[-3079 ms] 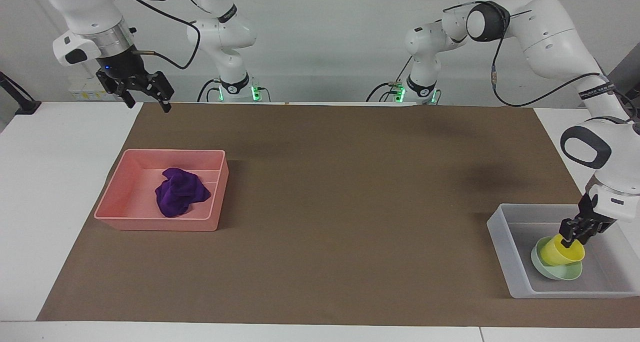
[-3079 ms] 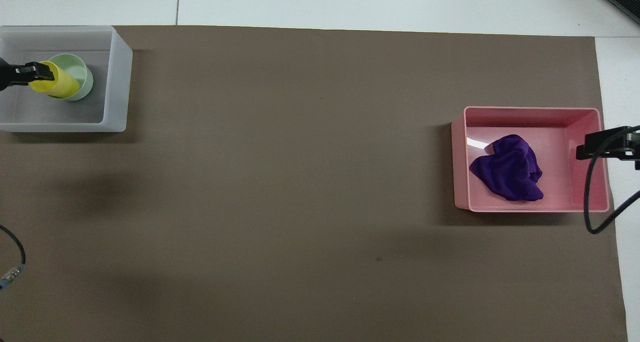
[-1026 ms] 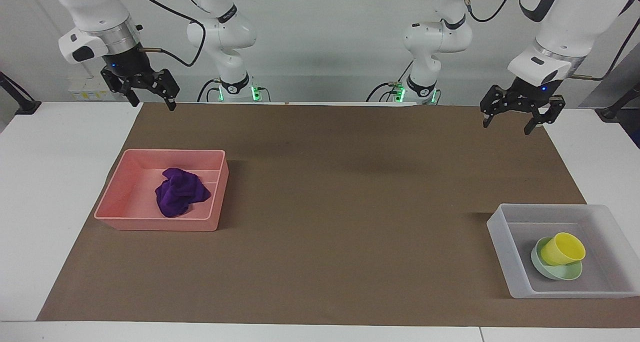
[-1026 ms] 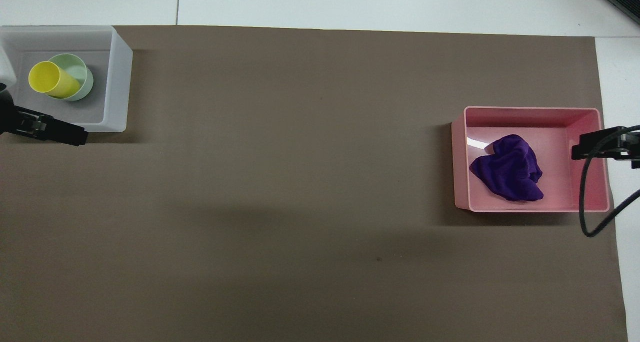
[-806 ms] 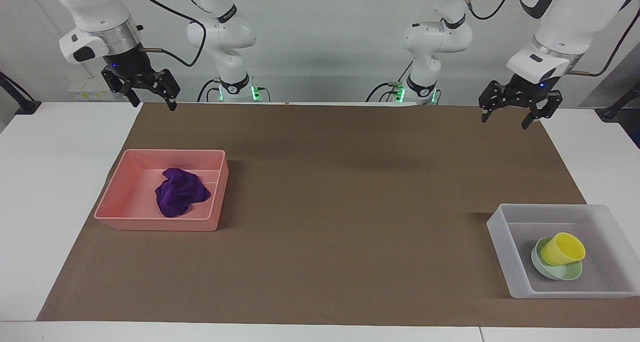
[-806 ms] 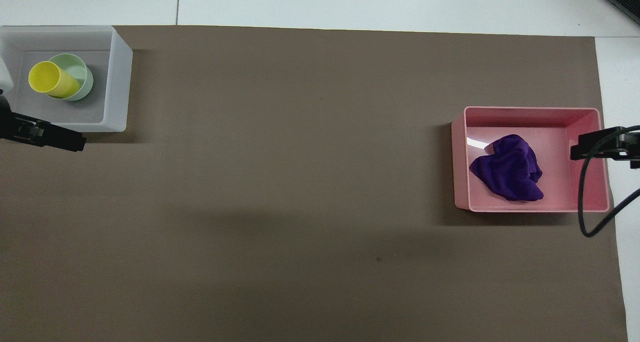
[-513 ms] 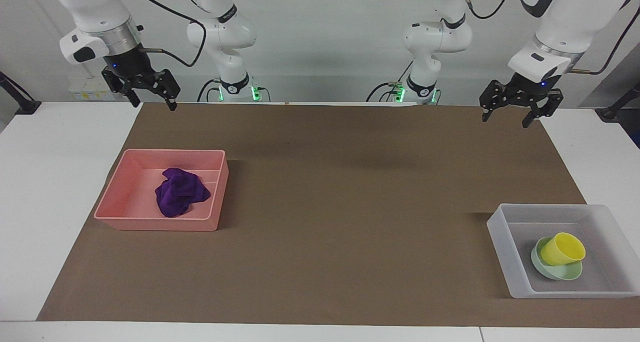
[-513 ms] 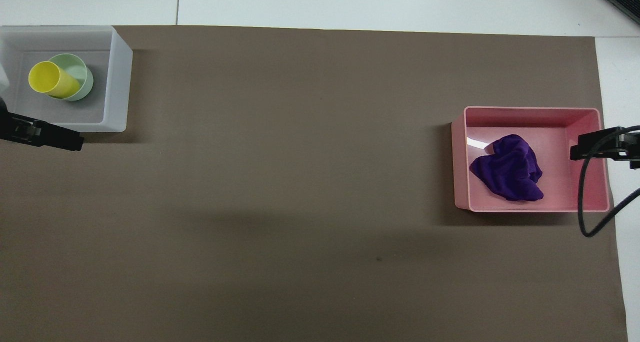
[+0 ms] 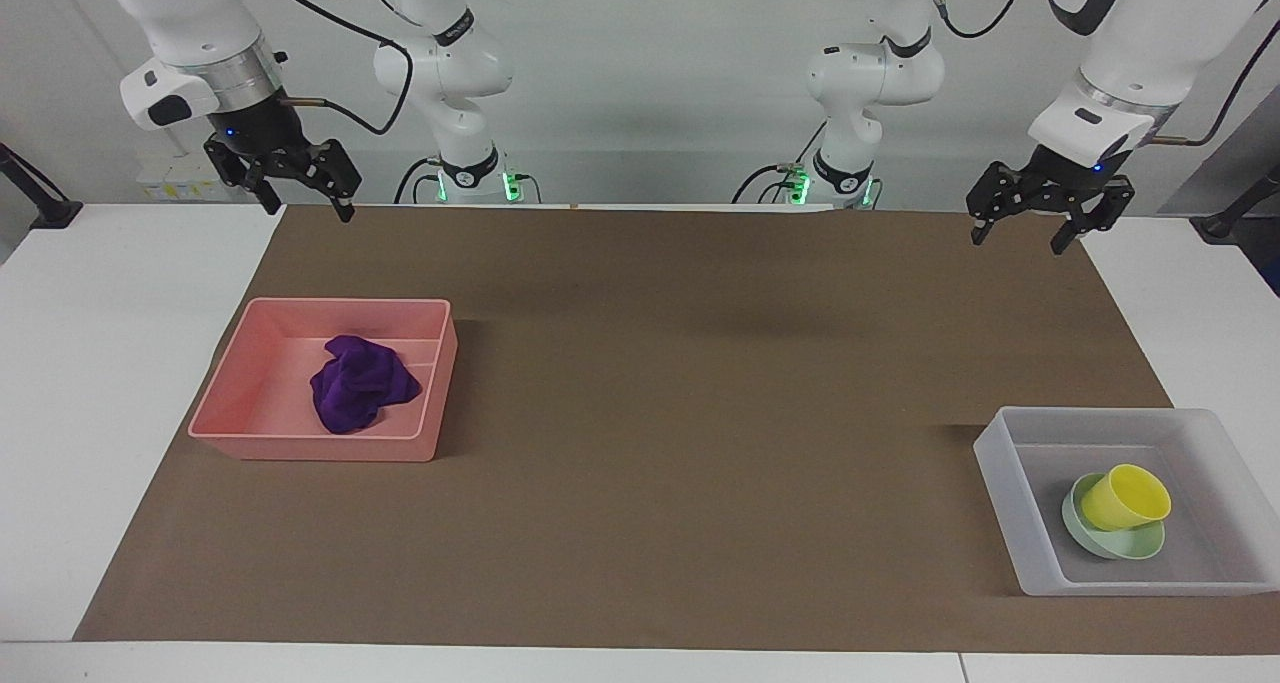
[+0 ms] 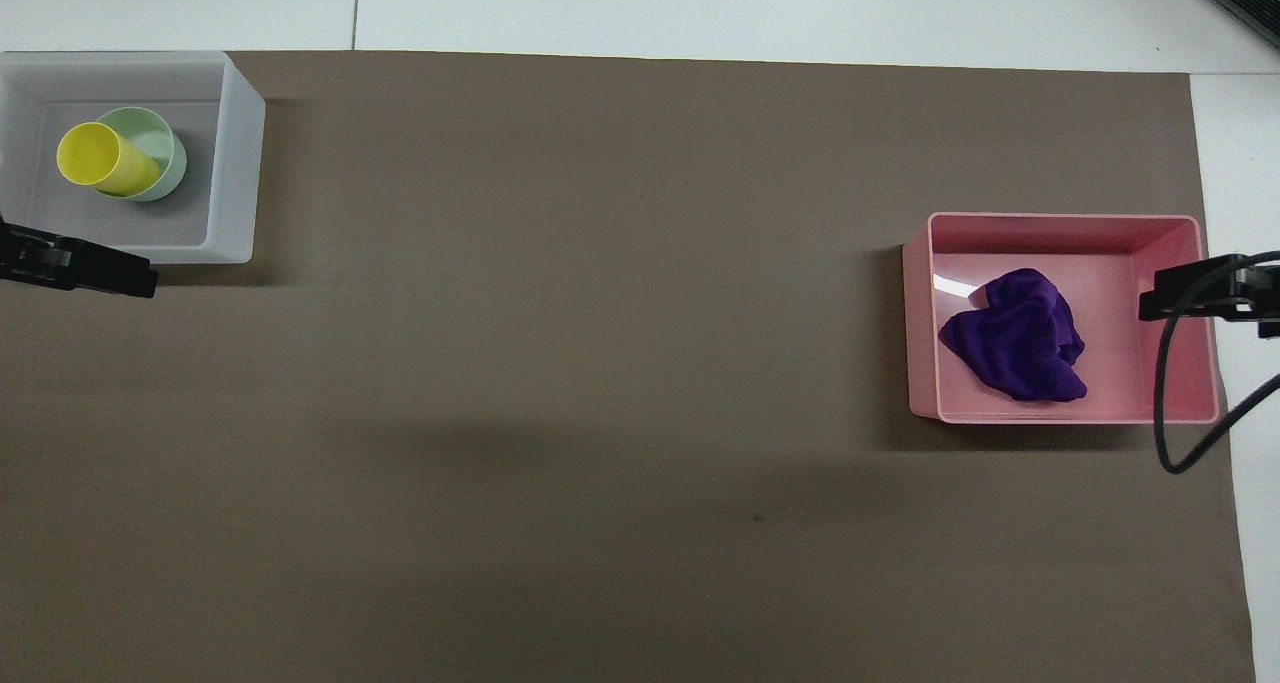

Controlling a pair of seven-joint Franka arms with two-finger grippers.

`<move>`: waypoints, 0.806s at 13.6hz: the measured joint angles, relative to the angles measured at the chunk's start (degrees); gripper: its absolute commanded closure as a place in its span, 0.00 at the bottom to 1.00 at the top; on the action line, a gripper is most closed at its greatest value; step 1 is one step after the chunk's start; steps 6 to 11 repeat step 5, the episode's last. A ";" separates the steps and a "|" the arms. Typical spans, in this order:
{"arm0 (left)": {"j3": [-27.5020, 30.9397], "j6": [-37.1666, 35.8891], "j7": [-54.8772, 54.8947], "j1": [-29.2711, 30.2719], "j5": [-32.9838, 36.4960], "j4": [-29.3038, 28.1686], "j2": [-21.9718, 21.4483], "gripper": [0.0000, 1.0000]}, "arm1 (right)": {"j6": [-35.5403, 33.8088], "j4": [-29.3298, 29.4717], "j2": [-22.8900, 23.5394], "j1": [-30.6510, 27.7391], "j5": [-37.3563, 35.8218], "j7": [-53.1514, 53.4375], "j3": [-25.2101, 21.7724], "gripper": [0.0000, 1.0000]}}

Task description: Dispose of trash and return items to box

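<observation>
The left gripper (image 9: 1021, 232) hangs raised with its jaws spread and empty, well apart from the translucent bin (image 9: 1005, 473), where the yellow cup (image 9: 1128, 497) lies tilted in the mint-green bowl (image 9: 1112, 543). The right gripper (image 9: 297, 204) also hangs raised, jaws spread and empty, apart from the pink bin (image 9: 247, 361) holding the crumpled purple rag (image 9: 358, 383).

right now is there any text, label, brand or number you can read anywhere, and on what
No text can be read in either view.
Translucent whitish-grey plastic bin, small yellow plastic cup, shallow mint-green round bowl: no print visible.
Pink rectangular plastic bin, deep purple cloth rag: no print visible.
Dark band on the white right arm: carries lettering, too small to read.
</observation>
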 measured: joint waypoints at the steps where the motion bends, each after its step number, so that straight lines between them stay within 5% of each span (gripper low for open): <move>1: 0.02 0.00 0.00 0.00 0.00 0.00 0.00 0.00 | 0.00 -0.12 -0.01 -0.03 0.00 0.00 -0.02 0.00; 11: 0.07 0.00 -0.02 0.01 0.00 0.00 0.00 0.00 | 0.00 -0.39 -0.02 -0.12 0.00 0.00 -0.07 0.00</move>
